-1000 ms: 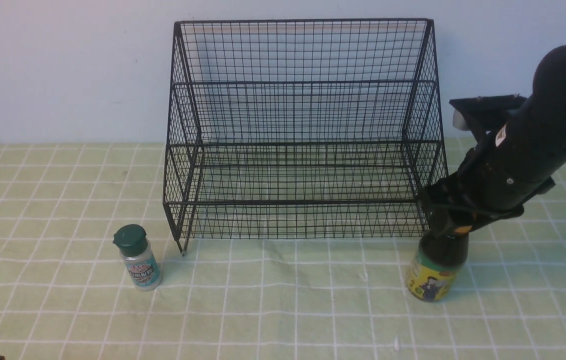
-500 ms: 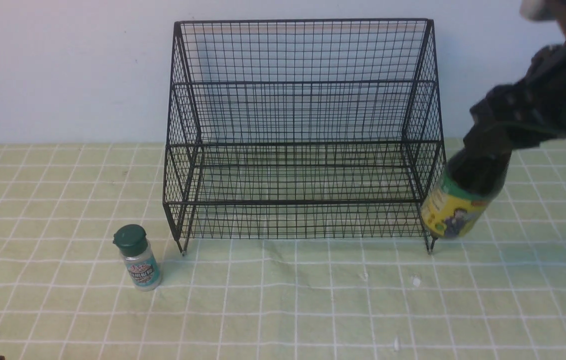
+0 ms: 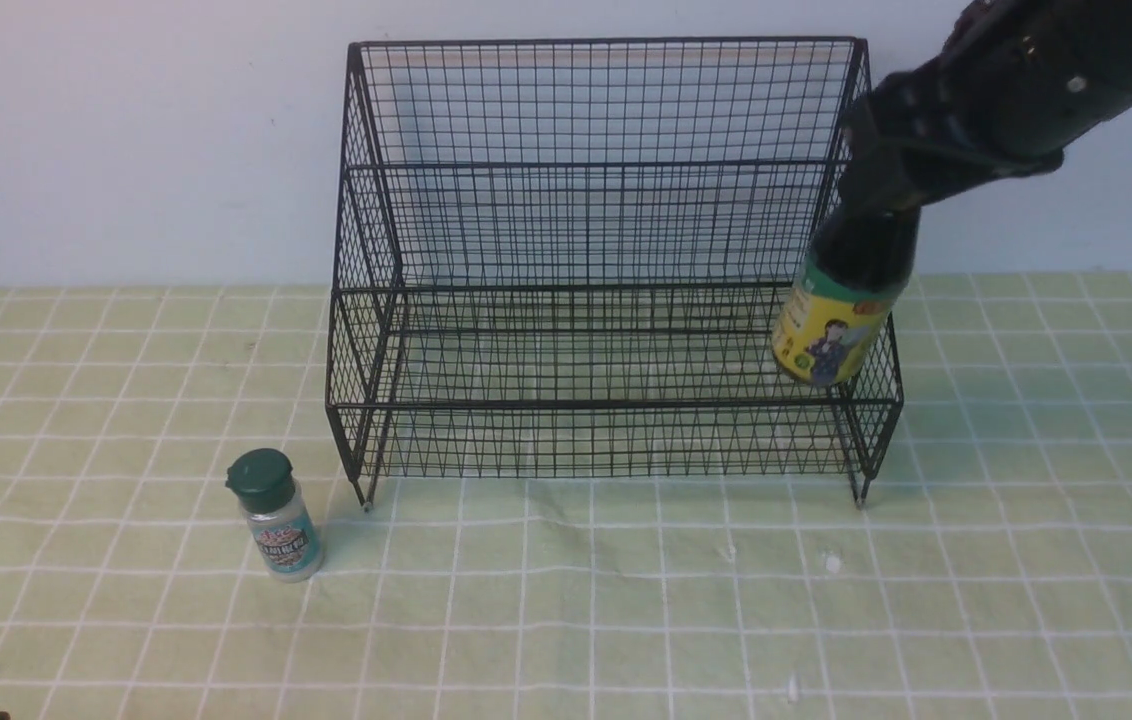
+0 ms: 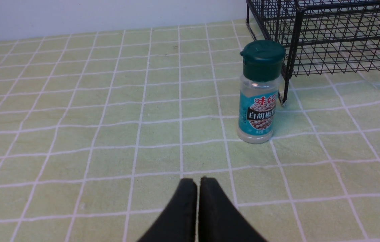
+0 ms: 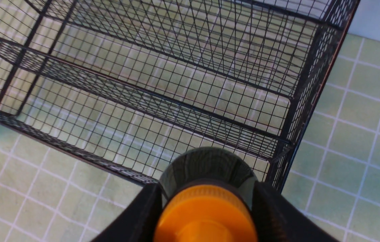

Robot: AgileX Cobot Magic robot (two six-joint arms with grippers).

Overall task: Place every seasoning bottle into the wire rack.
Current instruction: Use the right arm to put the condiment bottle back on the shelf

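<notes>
Seasoning bottles split the scene, one in the air and one not yet touched.

Front view: the taller dark-sauce bottle with a yellow label (image 3: pixel 834 325) hangs clear of the green checked tabletop (image 3: pixel 566 620). The right fingers (image 3: pixel 876 185) hold it by the neck, and it leans slightly. A second ago it stood on the cloth just off the front right leg of the large black wire-mesh rack (image 3: pixel 586 405). It has since been raised and brought inward, so its base now sits against the right end of the lower tier. From this angle I cannot tell whether it has crossed the front rail or is just before it. The small clear shaker jar with a dark green cap and teal label (image 3: pixel 278 515) stands where it was, upright on the cloth near the rack's front left leg.

Left wrist view: the left fingers (image 4: pixel 185 208) are pressed together with nothing between them. They sit low over the cloth and point to the left of the shaker jar (image 4: pixel 259 94), which is some way ahead and just beside the rack leg.

Right wrist view: the right fingers (image 5: pixel 136 218) are clamped on either side of the bottle's orange cap (image 5: pixel 206 215). The bottle's shoulder shows over the rack's front right corner, with the lower shelf beyond it.

The lift is done. What is left for this bottle is probably a short move inward and a lowering onto the mesh, keeping the base clear of the side wall. The jar has yet to be fetched.
</notes>
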